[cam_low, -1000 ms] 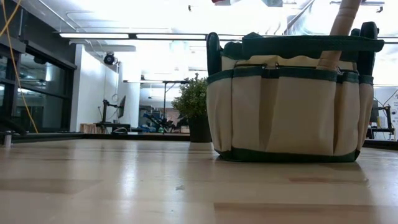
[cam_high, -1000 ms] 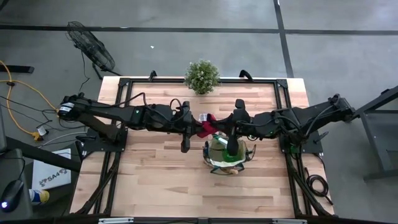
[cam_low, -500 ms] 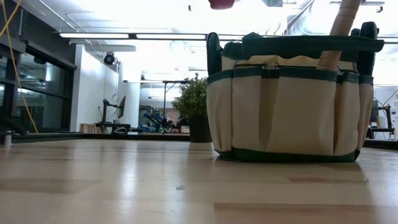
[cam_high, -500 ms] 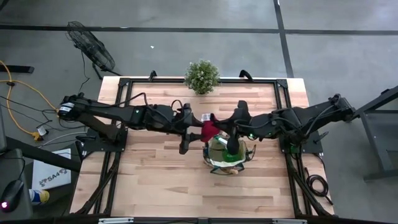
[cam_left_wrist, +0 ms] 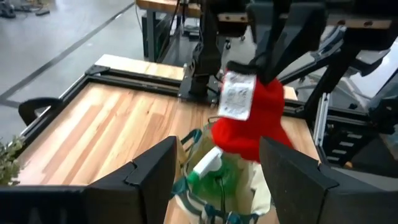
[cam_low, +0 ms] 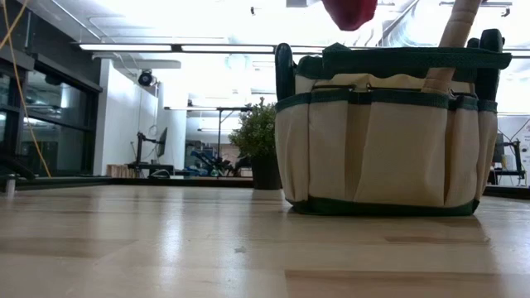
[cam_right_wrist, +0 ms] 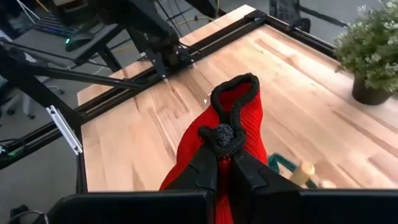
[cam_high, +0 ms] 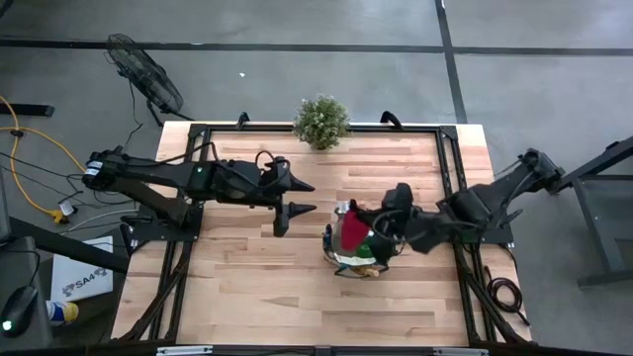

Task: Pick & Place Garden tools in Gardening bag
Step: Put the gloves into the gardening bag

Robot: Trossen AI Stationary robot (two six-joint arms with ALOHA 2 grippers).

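Note:
The tan gardening bag (cam_low: 381, 132) with green trim stands on the table right of centre (cam_high: 338, 261). A wooden tool handle (cam_low: 457, 29) sticks out of the bag, and a green spray bottle (cam_left_wrist: 205, 165) lies inside. A red glove (cam_high: 351, 229) hangs just above the bag's opening, with my right gripper (cam_high: 376, 225) shut on it. In the low view the glove (cam_low: 349, 10) shows above the bag's rim. My left gripper (cam_high: 305, 197) stands open to the left of the bag, apart from the glove. My right gripper pinches the red glove's black-trimmed cuff edge (cam_right_wrist: 227, 134) between its two fingers (cam_right_wrist: 205, 168), the cloth bunched there. The fingers slant down from the table's right side. The glove hangs slack below them, clear of the bag, its white label (cam_left_wrist: 236, 93) facing the left arm.
A bushy potted plant (cam_high: 321, 121) stands at the middle of the table's far edge. Bare wooden table top (cam_high: 247, 267) lies left of and in front of the bag.
My left gripper has opened, let go of the red glove and drawn back toward the table's left edge. My right gripper has carried the glove toward the near right, from the table's middle to above the bag's opening, where it hangs lower.

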